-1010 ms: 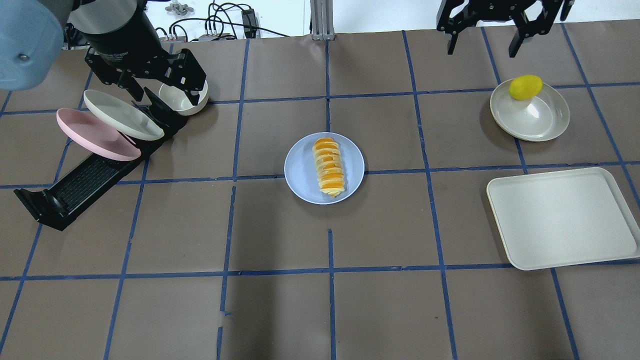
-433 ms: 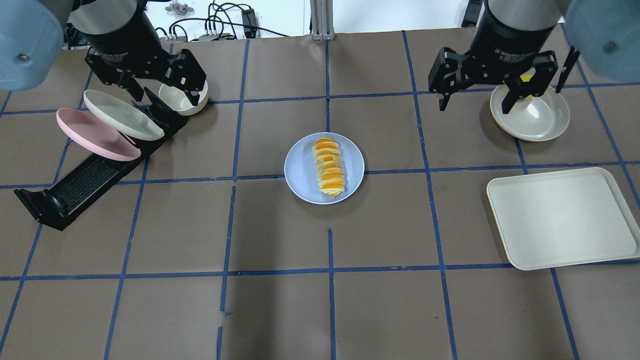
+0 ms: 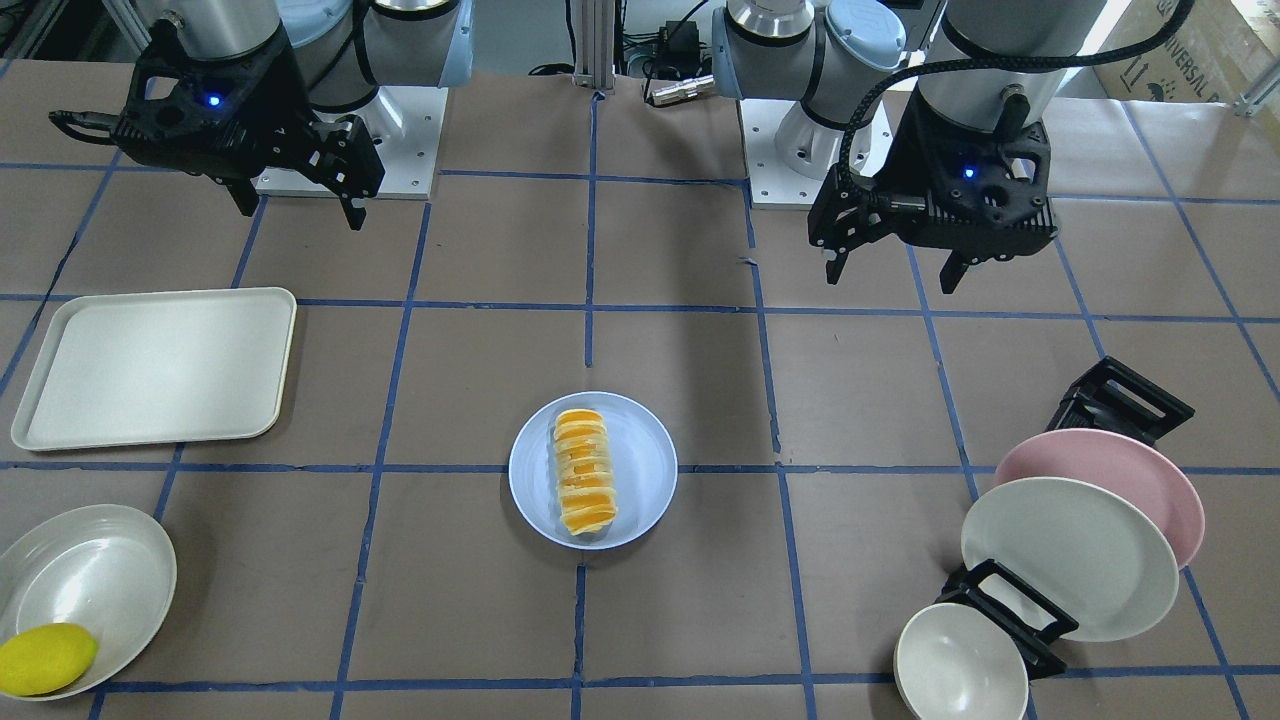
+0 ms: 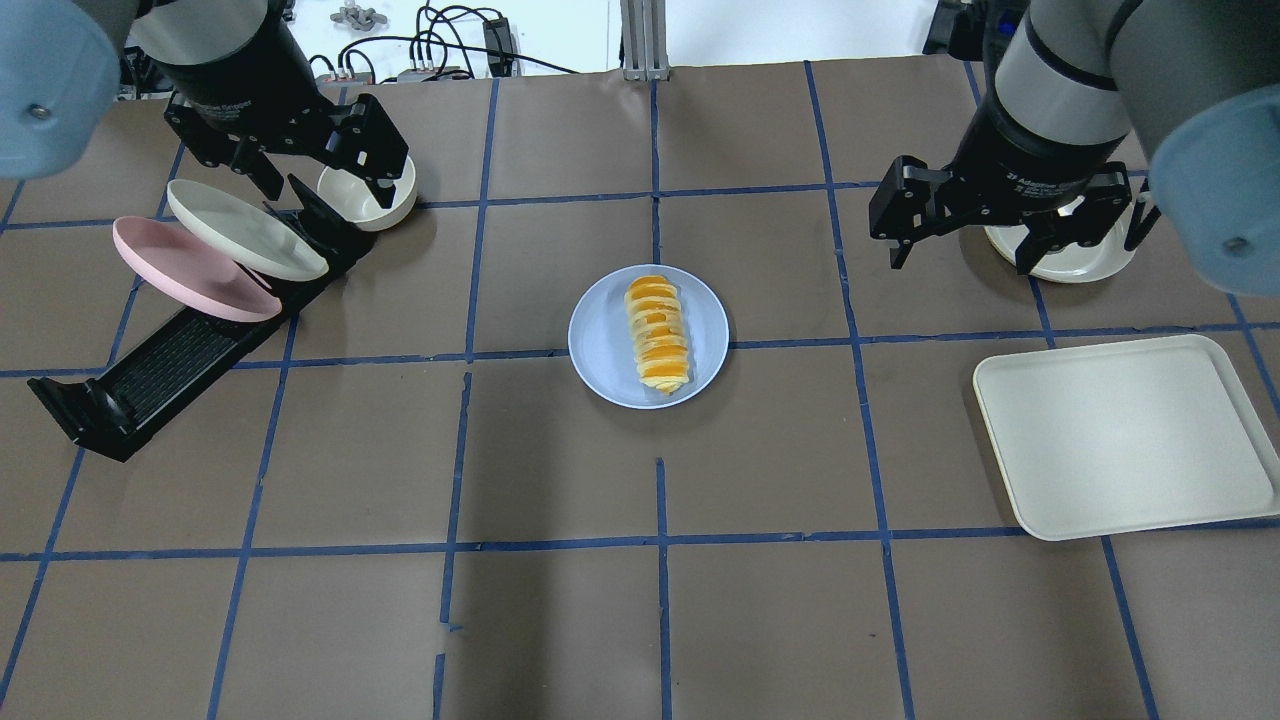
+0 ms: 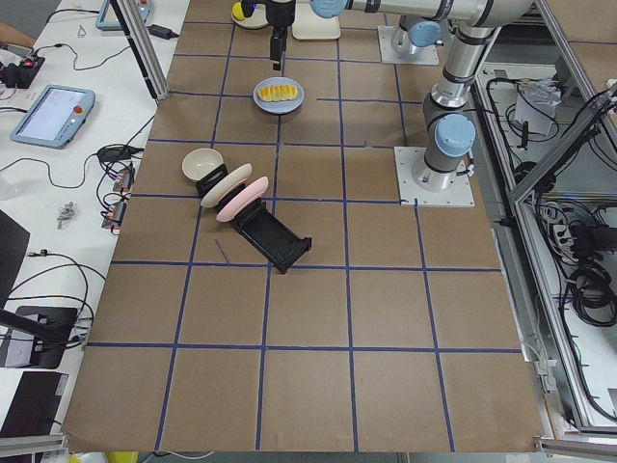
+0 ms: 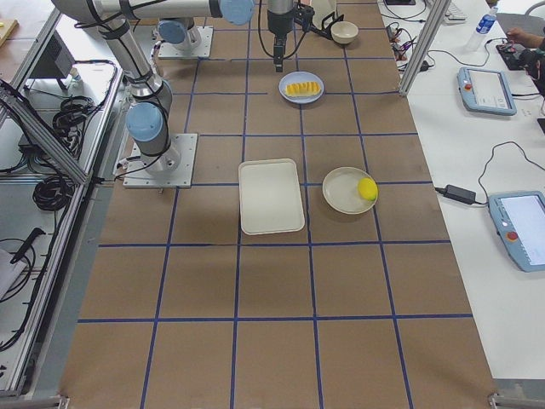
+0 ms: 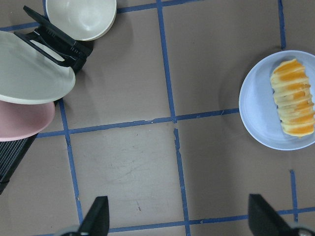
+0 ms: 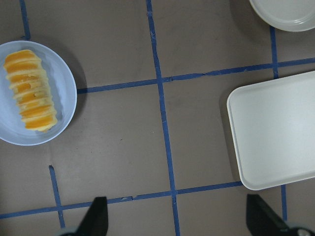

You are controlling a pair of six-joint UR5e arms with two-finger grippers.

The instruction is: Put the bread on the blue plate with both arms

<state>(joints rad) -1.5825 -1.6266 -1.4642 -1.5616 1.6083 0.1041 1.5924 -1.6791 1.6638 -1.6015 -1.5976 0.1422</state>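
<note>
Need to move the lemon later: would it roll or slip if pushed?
Probably rolls: the lemon looks rounded, lying at the sloped edge of the cream dish. It would likely roll back inward. Its smooth skin may slip in a pincer.

Overhead view, clock read from there.

Bread [image 4: 657,335]: long ridged loaf, golden-orange bands alternating with cream. Lies flat on the blue plate [image 4: 600,340], long axis running 12 to 6, deeper orange end at 12, paler end at 6. Spans nearly the plate's full width and sits a touch toward 3, so more bare plate shows at 9.

Blue plate: round, shallow, pale lavender-blue, matte. Flat on the table near its middle.

My left gripper [image 4: 328,190]: black, jaws spread wide, nothing between them, at about 10 o'clock from the plate and well apart. My right gripper [image 4: 962,265]: same, jaws spread, empty, between 2 and 3 o'clock, well apart.
</note>
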